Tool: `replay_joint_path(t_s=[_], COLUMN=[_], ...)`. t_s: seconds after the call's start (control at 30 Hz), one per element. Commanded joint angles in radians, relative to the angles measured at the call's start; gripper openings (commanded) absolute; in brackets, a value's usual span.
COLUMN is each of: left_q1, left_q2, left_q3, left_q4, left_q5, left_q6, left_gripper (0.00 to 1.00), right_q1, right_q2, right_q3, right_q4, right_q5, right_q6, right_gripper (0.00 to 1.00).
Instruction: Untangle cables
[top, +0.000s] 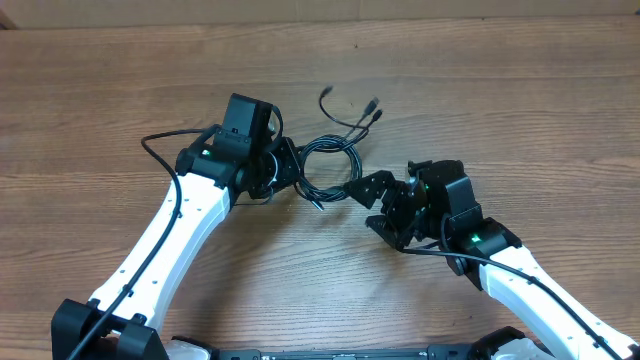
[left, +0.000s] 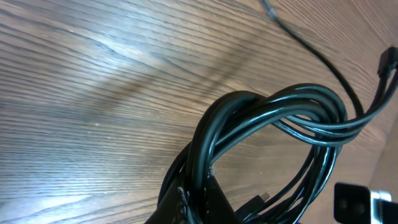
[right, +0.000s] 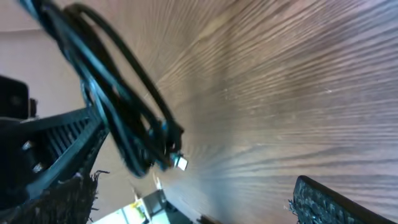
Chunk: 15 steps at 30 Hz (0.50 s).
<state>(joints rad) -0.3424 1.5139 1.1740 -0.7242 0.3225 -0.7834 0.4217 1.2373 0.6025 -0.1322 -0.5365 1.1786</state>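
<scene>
The cables (top: 331, 158) are thin black cords wound into a loose coil at the table's middle, with plug ends (top: 352, 108) trailing toward the far side. My left gripper (top: 295, 172) is shut on the coil's left side. In the left wrist view the strands (left: 280, 115) loop up out of its pinched fingertips (left: 214, 199). My right gripper (top: 361, 208) stands open at the coil's right edge. In the right wrist view the bundle (right: 118, 106) hangs from my left gripper, a silvery plug tip (right: 181, 163) hangs below it, and the right finger (right: 329, 199) is well apart.
The wooden table (top: 520, 90) extends all around the coil. The left arm's own thicker black cable (top: 160, 150) arcs out to the left of its wrist. The right arm (top: 480, 240) comes in from the lower right.
</scene>
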Motion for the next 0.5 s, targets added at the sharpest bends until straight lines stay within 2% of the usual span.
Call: replay_joint_path(t_s=[0.0,0.27,0.33,0.47], left_q1=[-0.026,-0.030,-0.030,-0.029], left_q2=[-0.018,-0.018,-0.018,-0.018], left_q3=[0.022,0.022,0.022,0.022], left_q4=[0.034,0.116,0.137,0.237], left_q5=[0.072,0.296,0.369,0.524], left_q6=[-0.003,-0.002,-0.002,-0.003], left_gripper=[0.04,0.04,0.04,0.04], right_q1=[0.011,0.011,0.011,0.011], right_q2=[0.012,0.098,0.112,0.114], right_q3=[0.018,0.018,0.018,0.018], right_q4=[0.004,0.004,0.005,-0.003], right_q5=[0.118,0.245,0.262,0.267], right_q6=[-0.001,-0.009,-0.061,-0.166], right_gripper=[0.99,0.39,0.25,0.14])
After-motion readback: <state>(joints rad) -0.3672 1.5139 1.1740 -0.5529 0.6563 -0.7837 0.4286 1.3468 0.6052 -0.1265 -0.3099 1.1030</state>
